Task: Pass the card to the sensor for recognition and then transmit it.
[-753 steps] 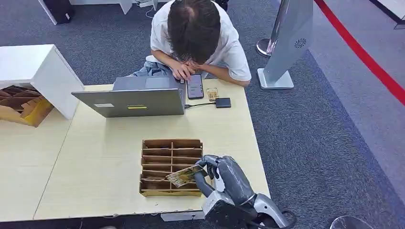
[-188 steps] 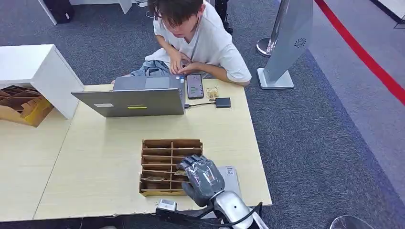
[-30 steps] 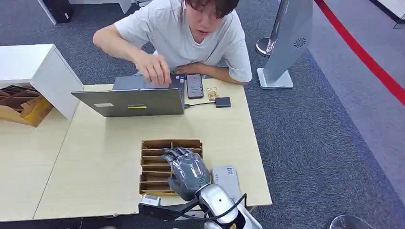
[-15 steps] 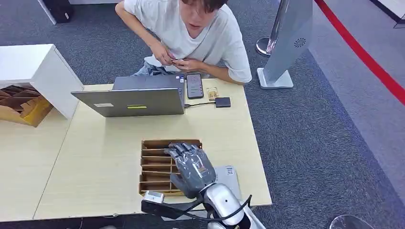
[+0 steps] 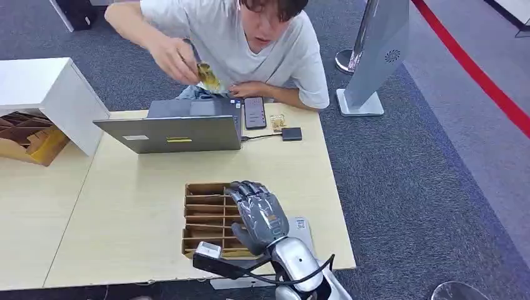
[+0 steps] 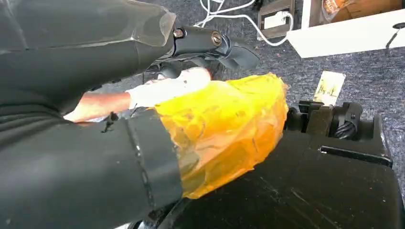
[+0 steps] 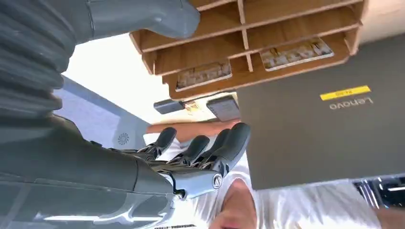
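Note:
My right hand [image 5: 259, 215] hovers over the right side of the wooden slotted card tray [image 5: 203, 190], fingers stretched out and apart, holding nothing. In the right wrist view the fingers [image 7: 205, 148] point past the tray [image 7: 248, 45], where cards [image 7: 203, 75] lie in two slots. A flat grey device [image 5: 304, 226] lies on the table just right of the tray. A person across the table holds a card [image 5: 207, 75] up in a raised hand. My left hand [image 6: 224, 129] hangs low, its thumb wrapped in yellow film.
An open grey laptop [image 5: 172, 131] stands at the table's far side, with a phone [image 5: 255, 112] and a small black box [image 5: 291, 134] wired to it. A white cabinet [image 5: 44, 87] stands at the left. A loose card [image 6: 329, 88] lies on the carpet.
The person's arm has swung up and now holds a card above the laptop. My right hand has drifted slightly right over the tray, still holding nothing.

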Available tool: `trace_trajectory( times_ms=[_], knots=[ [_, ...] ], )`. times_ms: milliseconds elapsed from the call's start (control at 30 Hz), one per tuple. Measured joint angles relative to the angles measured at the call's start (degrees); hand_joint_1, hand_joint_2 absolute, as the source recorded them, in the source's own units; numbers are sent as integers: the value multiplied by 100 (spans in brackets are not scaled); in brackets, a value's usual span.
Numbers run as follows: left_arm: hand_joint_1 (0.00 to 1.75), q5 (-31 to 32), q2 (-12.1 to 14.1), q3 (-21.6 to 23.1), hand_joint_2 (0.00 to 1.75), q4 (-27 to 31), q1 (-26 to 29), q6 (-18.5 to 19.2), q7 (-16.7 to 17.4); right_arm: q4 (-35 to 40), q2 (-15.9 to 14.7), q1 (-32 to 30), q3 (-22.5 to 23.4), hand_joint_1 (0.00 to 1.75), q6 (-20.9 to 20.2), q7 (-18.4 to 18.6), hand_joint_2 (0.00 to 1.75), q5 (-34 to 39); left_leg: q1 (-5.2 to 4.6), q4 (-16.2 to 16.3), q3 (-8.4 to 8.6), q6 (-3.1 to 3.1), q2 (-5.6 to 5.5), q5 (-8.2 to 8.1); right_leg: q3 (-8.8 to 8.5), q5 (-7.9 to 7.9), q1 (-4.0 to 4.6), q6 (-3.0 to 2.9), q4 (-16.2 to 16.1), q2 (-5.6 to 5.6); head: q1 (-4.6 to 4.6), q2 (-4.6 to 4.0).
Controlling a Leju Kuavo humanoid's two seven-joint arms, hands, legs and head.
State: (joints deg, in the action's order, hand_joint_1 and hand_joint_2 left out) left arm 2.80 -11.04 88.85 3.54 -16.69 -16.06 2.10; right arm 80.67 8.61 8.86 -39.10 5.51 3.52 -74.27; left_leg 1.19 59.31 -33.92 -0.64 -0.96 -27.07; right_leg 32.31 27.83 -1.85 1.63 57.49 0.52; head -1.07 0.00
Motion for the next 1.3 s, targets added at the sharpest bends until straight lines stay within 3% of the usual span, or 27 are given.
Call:
trace_trajectory(
  times_ms=[133, 300, 1300],
  knots=[
    [0, 39, 0, 0, 0, 15, -17, 13, 0, -127, 28, 5, 44, 49, -4, 2, 175, -13, 0, 0, 0, 0, 0, 0, 0, 0, 0, 0, 0, 0, 0, 0],
    [0, 74, 0, 0, 0, 46, -30, 61, 2, -291, 48, 14, 79, 35, 2, 35, 175, -66, 0, 0, -1, 0, 0, 0, 0, 0, 0, 0, 0, 0, 0, 0],
    [0, 208, 0, 0, 0, 138, -58, 166, 15, -737, 175, 75, 245, 38, 160, 42, 175, -219, 0, 0, -1, 0, 0, 0, 0, 0, 0, 0, 0, 0, 0, 0]
  ],
)
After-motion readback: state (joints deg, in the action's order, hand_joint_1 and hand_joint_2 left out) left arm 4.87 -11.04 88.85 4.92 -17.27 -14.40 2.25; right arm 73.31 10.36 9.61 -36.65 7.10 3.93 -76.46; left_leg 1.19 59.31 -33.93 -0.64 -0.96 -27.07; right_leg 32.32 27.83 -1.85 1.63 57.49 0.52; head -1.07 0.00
